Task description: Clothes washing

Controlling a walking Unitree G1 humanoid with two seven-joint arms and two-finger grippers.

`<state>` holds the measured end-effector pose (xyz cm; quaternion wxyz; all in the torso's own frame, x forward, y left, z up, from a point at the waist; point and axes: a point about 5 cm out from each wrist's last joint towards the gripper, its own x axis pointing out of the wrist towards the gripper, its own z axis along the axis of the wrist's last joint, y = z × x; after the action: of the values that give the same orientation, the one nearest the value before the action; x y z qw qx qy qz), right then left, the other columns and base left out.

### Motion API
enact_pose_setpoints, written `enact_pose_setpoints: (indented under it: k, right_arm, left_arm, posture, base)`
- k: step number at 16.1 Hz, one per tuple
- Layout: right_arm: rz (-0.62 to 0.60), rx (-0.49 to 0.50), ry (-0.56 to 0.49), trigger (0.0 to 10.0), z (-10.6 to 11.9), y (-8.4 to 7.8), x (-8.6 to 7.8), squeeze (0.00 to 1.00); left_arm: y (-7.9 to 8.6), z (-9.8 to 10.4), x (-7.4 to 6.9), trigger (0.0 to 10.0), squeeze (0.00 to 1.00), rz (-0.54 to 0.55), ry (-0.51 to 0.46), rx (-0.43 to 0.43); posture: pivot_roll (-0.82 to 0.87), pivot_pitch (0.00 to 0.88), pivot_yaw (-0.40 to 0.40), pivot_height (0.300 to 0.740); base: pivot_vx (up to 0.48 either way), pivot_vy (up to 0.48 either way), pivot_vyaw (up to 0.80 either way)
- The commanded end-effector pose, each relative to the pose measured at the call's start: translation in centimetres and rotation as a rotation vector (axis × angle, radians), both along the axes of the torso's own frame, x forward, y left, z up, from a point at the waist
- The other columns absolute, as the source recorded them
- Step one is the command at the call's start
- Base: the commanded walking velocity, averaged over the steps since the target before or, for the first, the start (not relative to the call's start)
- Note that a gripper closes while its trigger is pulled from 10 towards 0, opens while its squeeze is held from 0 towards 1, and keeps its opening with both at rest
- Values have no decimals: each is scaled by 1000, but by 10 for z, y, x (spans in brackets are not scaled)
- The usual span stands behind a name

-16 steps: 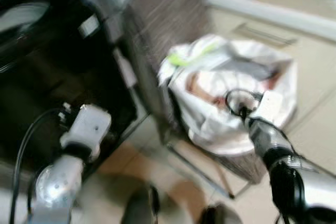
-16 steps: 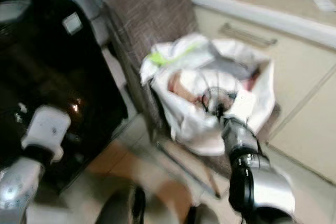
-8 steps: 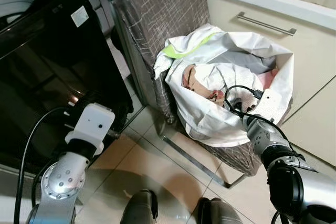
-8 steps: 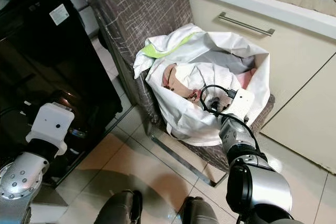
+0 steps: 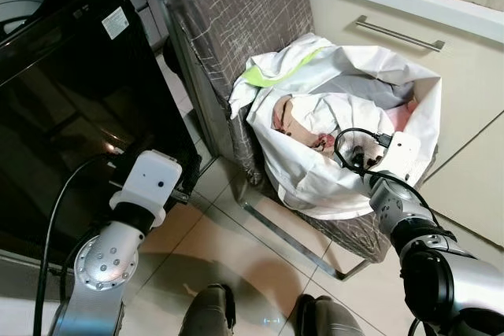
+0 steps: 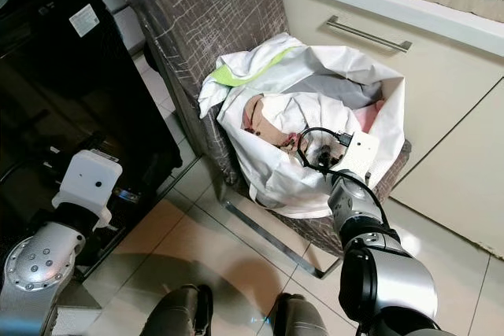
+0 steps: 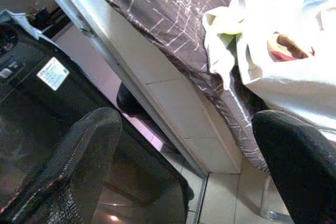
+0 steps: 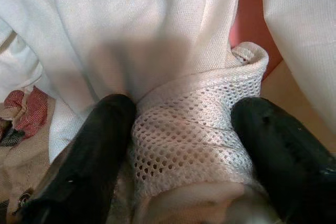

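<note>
A white laundry bag (image 5: 331, 190) full of clothes sits on a grey-brown chair (image 5: 236, 13). My right gripper (image 8: 184, 109) is down inside the bag's mouth, and its black fingers (image 8: 84, 166) are open on either side of a bunched fold of white mesh cloth (image 8: 184, 145). In the left eye view the right wrist (image 5: 398, 155) rests on the bag's near rim. My left gripper (image 7: 186, 121) is open and holds nothing. It hovers low beside the black washing machine (image 5: 63, 100), pointing toward the chair's side.
The chair stands between the washing machine on the left and a beige cabinet with a metal handle (image 5: 398, 33) on the right. Tiled floor (image 5: 260, 265) lies in front, with my feet (image 5: 213, 316) at the bottom. A red-patterned garment (image 8: 23, 106) lies beside the mesh cloth.
The view went from blurred to steady as the camera settled. My left arm has shifted slightly right, toward the chair. The right gripper has stayed in the bag.
</note>
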<state>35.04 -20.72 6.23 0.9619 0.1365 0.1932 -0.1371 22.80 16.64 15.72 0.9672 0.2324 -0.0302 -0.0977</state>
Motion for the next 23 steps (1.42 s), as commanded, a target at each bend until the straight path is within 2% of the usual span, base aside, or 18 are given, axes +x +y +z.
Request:
enact_pose_setpoints:
  k: [1, 11, 14, 15, 19, 20, 23]
  right_arm:
    - [16, 15, 61, 0, -15, 6, -9, 0]
    - [81, -8, 30, 0, -15, 15, -8, 0]
    - [130, -66, 5, 0, -11, 22, -5, 0]
    - [155, -108, -21, 0, -5, 26, -1, 0]
    - [198, -152, -111, 0, 18, 30, 13, 0]
    - [200, -150, -170, 0, 34, 30, 21, 0]
    - [209, -143, -270, 0, 62, 29, 33, 0]
  left_arm:
    - [0, -3, 0, 10000, 0, 8, 11, 10]
    - [-7, -4, 9, 10000, 0, -22, -1, -1]
    - [-8, -5, 13, 10000, 0, -26, -9, 0]
    - [-10, -4, 16, 10000, 0, -27, -17, -2]
    - [-13, -3, 27, 10000, 0, -24, -42, -16]
    - [-17, -2, 31, 10000, 0, -32, -54, -27]
    - [-22, -2, 39, 10000, 0, -43, -70, -38]
  posture:
    - [165, 226, 83, 722]
    - [133, 201, 83, 722]
    - [127, 176, 76, 722]
    - [123, 166, 71, 722]
    - [92, 128, 57, 722]
    - [78, 111, 53, 722]
    - [58, 98, 50, 722]
  base:
    - [0, 0, 0]
    - [0, 0, 0]
    - [0, 0, 0]
    - [0, 0, 0]
    - [0, 0, 0]
    - [0, 0, 0]
    - [0, 0, 0]
